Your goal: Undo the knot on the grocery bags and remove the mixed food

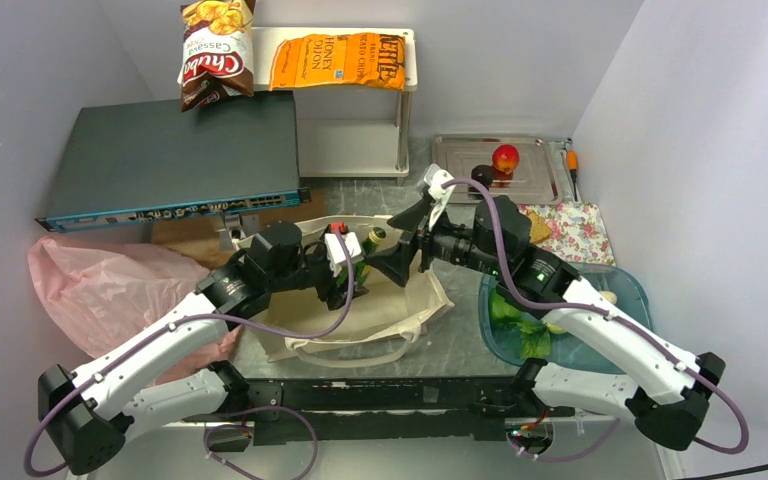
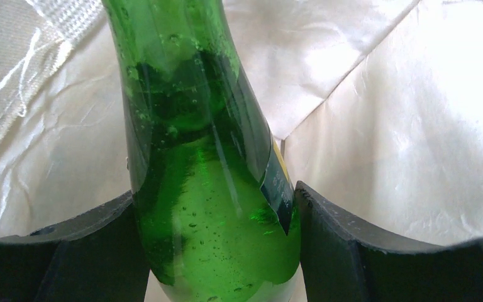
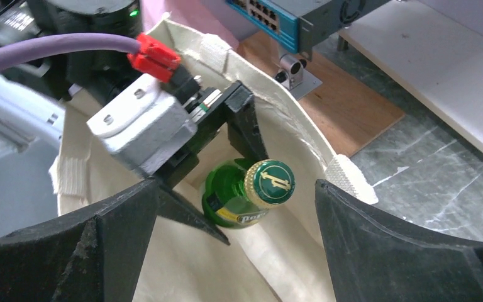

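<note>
green bottle inside canvas tote, mid-desk
clamped its body with left gripper; held right gripper wide open, empty, by the cap; needed a straight lift past the rim.

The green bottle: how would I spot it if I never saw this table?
Find the beige canvas tote lying open mid-table, between the two arms. Inside its mouth, the left end effector grips the green bottle. It is the only see-through green thing, with a gold cap and yellow label.
</note>
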You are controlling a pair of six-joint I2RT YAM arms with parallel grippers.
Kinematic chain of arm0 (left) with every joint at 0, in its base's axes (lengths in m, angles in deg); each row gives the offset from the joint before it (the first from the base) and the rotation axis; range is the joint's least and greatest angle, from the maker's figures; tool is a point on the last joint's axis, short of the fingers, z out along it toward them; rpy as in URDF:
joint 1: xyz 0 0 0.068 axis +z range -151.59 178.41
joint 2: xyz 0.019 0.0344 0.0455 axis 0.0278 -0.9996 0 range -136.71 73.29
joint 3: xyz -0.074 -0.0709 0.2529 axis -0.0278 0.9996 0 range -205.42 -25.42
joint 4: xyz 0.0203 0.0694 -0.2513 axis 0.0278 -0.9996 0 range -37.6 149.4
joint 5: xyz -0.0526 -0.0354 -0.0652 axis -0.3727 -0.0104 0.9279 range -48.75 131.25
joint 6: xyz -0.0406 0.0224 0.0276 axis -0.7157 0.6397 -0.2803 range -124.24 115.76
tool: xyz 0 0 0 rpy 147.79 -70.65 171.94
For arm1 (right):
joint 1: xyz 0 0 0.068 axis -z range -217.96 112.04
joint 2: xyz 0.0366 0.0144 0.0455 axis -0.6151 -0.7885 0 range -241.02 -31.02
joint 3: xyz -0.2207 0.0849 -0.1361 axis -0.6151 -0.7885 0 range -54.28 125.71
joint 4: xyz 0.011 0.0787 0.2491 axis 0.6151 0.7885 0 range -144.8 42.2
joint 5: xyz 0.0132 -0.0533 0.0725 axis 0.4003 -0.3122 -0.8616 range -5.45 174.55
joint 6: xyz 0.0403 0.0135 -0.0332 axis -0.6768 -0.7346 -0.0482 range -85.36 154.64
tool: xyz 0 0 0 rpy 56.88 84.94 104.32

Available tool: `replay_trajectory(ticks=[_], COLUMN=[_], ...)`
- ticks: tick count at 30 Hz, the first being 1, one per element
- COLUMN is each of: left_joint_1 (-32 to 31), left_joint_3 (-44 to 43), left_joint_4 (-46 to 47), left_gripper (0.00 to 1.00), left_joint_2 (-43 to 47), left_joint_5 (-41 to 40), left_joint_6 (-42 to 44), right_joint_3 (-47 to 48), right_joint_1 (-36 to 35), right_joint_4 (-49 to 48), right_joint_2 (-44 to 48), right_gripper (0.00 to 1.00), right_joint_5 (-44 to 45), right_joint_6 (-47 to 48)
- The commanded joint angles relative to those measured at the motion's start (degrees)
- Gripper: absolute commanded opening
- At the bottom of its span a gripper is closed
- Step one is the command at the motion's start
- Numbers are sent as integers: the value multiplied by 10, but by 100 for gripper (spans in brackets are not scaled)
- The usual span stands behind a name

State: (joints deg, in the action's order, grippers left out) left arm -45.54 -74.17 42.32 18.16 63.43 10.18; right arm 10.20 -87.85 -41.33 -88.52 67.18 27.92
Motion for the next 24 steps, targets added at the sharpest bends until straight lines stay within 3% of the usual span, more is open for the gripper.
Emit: replay_trajectory(ticks=[1, 7, 13, 21, 24], left_joint_1=[3, 3, 3, 3, 3], left_joint_3=[-38, -48, -56, -71, -76], left_joint_4=[120, 135, 140, 143, 146], left_gripper=[0, 0, 0, 0, 0], left_joint_2=[19, 23, 23, 16, 13], left_joint_5=[8, 3, 5, 3, 8], left_joint_6=[-68, -102, -125, -140, -160], right_joint_3=[-16, -22, -35, -58, -64], right_joint_1=[3, 6, 6, 6, 6], right_joint_4=[-117, -163, -198, -218, -224], right_joint_2=[-16, -37, -53, -58, -60], right_gripper=[92, 84, 67, 67, 59], right_joint_5=[69, 113, 101, 90, 92], right_joint_6=[-77, -111, -135, -137, -139])
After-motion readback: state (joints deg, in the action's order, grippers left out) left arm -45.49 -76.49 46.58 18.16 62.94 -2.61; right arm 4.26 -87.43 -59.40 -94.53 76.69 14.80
